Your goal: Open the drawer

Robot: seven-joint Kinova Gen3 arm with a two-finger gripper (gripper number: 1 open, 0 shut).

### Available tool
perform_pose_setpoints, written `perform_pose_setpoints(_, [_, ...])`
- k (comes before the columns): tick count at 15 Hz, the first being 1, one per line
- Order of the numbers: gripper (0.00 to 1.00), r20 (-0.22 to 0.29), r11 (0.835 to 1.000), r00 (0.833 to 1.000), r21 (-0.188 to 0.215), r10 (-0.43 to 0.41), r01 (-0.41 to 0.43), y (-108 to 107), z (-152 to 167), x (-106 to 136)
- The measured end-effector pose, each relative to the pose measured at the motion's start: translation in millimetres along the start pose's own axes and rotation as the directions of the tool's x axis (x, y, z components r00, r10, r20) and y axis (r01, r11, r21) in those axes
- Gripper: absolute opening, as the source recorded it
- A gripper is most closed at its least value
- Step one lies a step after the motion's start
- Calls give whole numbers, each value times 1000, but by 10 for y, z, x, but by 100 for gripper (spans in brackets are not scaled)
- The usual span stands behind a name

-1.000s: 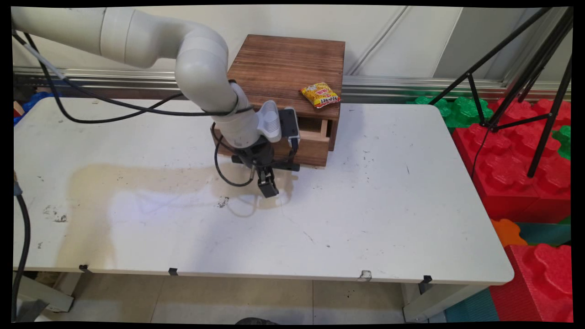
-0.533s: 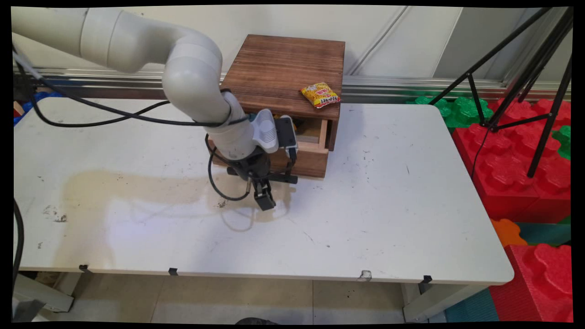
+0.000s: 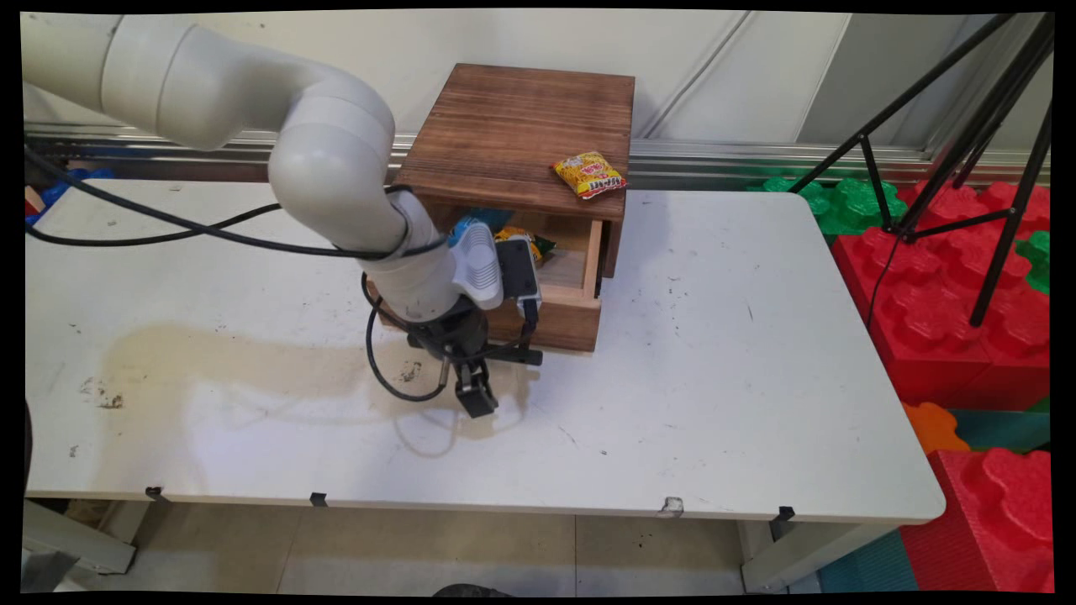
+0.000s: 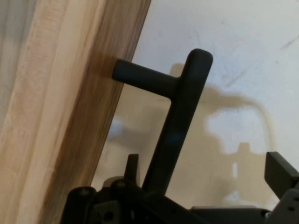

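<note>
Drawer (image 3: pixel 561 296) part open, contents half hidden by arm | claw (image 3: pixel 476 395) at black handle (image 4: pixel 180 112), open, not gripping

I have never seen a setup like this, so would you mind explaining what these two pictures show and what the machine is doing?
The wide picture looks down on a white table from a fixed camera. The white robot arm carries a black two-finger tool. The close picture comes from a camera on that tool. A wooden box stands on the table with its drawer pulled partly open; snack bags lie inside, and one yellow packet lies on top. The tool sits at the drawer's black handle; it is open, not gripping it.
</note>
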Motion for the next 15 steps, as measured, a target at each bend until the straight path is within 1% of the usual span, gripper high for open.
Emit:
perform_pose_setpoints(7, [100,9,1000,1000,-15,11,-11,196,-52,-46])
perform_pose_setpoints(15, [100,18,999,999,-34,39,-39,475,-109,-103])
